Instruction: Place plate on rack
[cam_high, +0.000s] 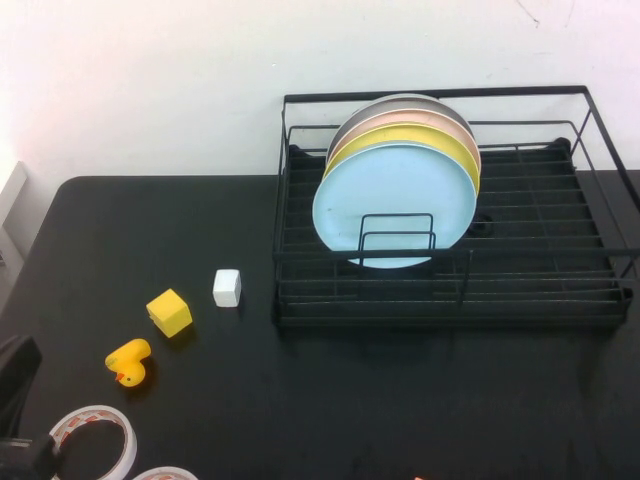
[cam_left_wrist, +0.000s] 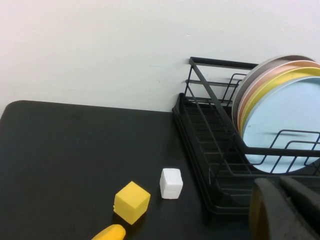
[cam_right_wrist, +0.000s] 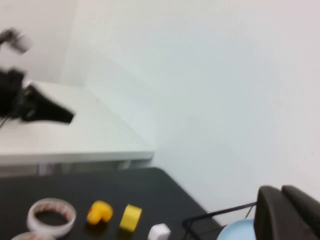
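Note:
The light blue plate (cam_high: 395, 200) stands upright in the black wire rack (cam_high: 450, 300), in front of a yellow, a pink and a grey plate. It also shows in the left wrist view (cam_left_wrist: 280, 120) and at the edge of the right wrist view (cam_right_wrist: 237, 231). My left gripper (cam_left_wrist: 280, 182) is shut and empty, raised at the table's near left corner (cam_high: 15, 400), far from the rack (cam_left_wrist: 200, 125). My right gripper (cam_right_wrist: 281, 189) is shut and empty, raised off the table and apart from the rack (cam_right_wrist: 215, 214); it is out of the high view.
Left of the rack lie a white cube (cam_high: 227, 288), a yellow cube (cam_high: 169, 312) and a yellow rubber duck (cam_high: 129, 361). Tape rolls (cam_high: 95, 440) lie at the near left edge. A white wall stands behind the table.

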